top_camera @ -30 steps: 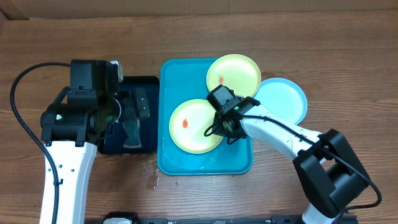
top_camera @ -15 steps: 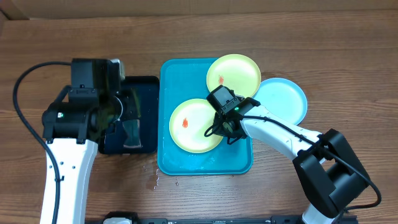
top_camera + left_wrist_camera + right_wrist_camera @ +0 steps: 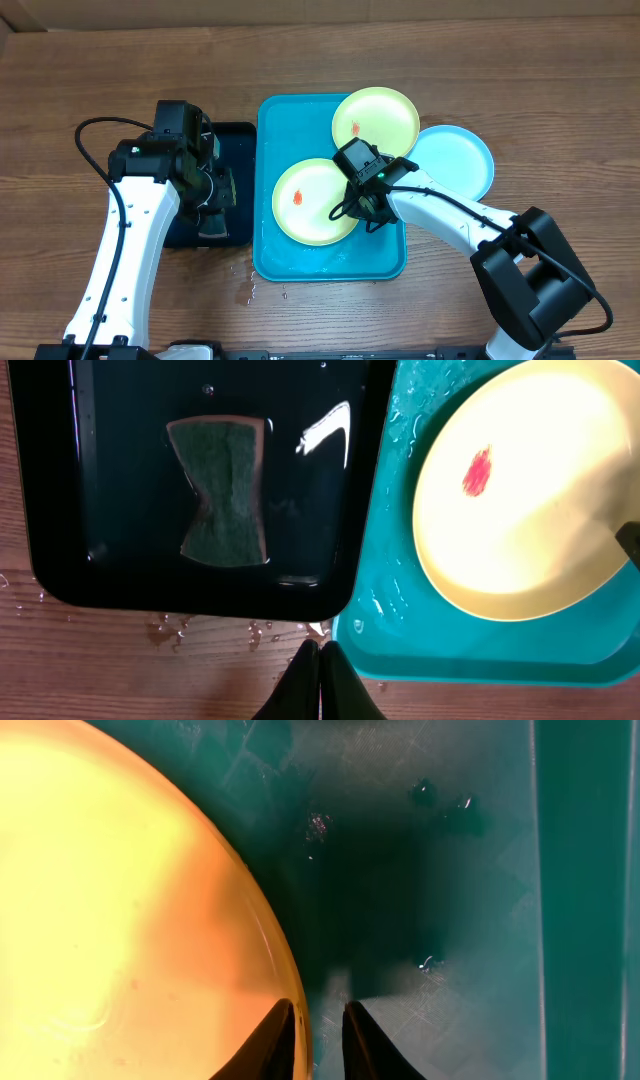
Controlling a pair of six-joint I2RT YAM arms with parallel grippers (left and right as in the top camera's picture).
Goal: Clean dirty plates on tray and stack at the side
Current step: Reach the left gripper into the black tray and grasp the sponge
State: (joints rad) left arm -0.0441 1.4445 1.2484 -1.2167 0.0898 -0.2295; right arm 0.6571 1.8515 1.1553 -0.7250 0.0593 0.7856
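- From overhead, we cannot see the right gripper's [image 3: 318,1040] fingertips; its wrist hides them above the tray [image 3: 268,240].
- Left of the tray, the left arm [image 3: 190,170] covers part of the black tray [image 3: 240,135].
- In both wrist views, the green plate [image 3: 520,510] in the tray runs past the picture edges; glare bleaches it for us in the right one.

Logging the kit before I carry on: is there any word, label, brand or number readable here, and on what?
None can be read in any view.
No print shows on the plates, blue tray, black tray or sponge.
The red marks on two plates are smears, not signs.
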